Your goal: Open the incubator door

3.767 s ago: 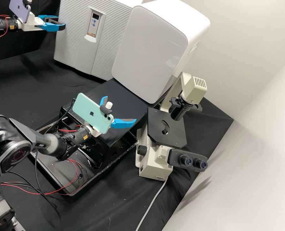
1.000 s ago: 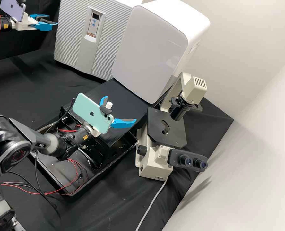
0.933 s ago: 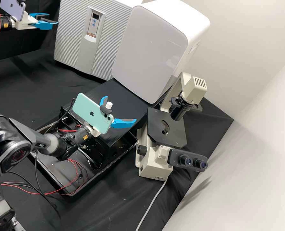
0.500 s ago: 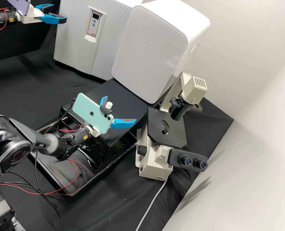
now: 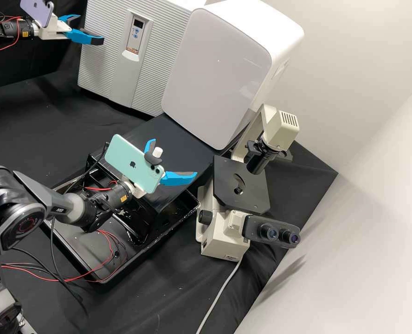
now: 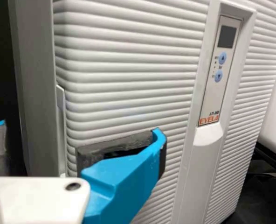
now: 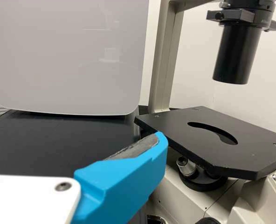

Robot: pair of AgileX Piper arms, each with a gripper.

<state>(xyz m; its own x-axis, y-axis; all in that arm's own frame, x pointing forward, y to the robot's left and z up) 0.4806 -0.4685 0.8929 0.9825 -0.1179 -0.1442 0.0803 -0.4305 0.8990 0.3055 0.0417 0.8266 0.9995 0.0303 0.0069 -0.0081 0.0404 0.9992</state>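
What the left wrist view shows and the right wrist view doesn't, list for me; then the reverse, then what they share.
Left wrist view: the control panel with its dark display and two blue buttons, and the open left hand by the incubator.

Right wrist view: the microscope, its flat black stage and black tube, and a finger of the right hand.

Both: part of the incubator's ribbed front and part of the smooth-faced white appliance.
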